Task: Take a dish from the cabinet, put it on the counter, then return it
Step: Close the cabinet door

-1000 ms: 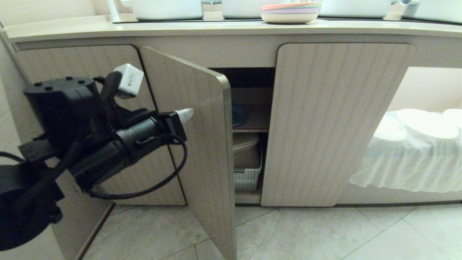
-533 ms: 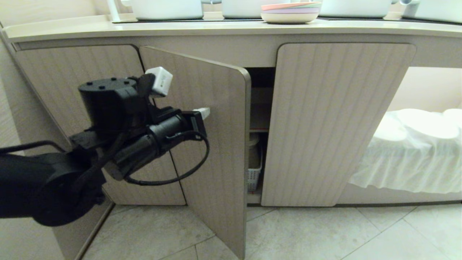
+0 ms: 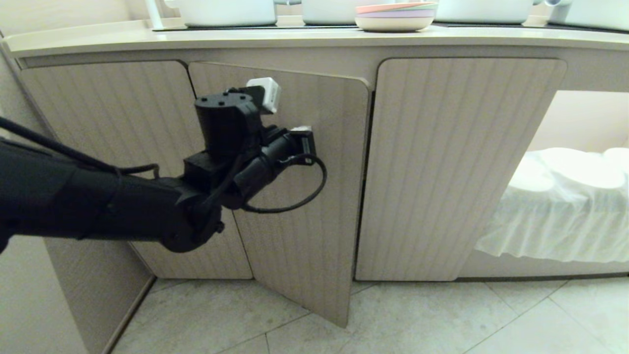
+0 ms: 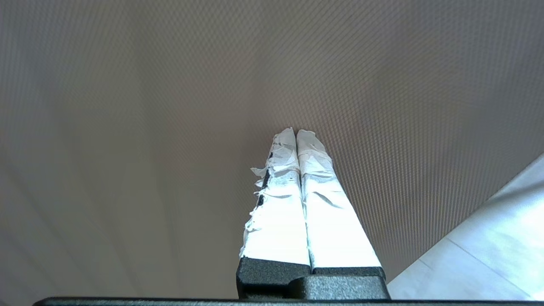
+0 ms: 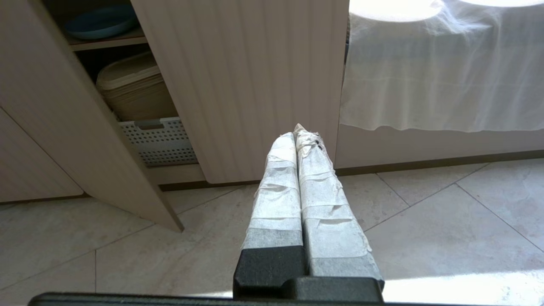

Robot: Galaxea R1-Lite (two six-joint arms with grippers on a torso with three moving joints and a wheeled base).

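Head view: cabinet (image 3: 462, 167), beige, ribbed doors; the left-centre door (image 3: 304, 216) stands nearly shut, only a narrow dark slit left at its free edge, its lower corner out over the tiled floor (image 3: 442, 319). Left gripper (image 3: 300, 131), taped fingers pressed together with nothing between them, tip against the door's outer face. Counter (image 3: 147, 42) above carries a pink-topped stack of pastel plates (image 3: 395, 16) and white pots; no light blue dish on it. Left wrist view: closed fingers (image 4: 312, 191) pointing at the ribbed door surface, apparently in contact. Right wrist view: right gripper (image 5: 300, 136) low over the floor, jaws together and empty, parked; past the door edge the light blue dish (image 5: 102, 21) lies on the upper inner shelf, above a lidded beige box (image 5: 131, 91) in a white perforated basket (image 5: 157, 140). Judgement: dish is back in the cabinet, counter step apparently over; only the last push to seat the door, and the arm's retreat, look to be left.
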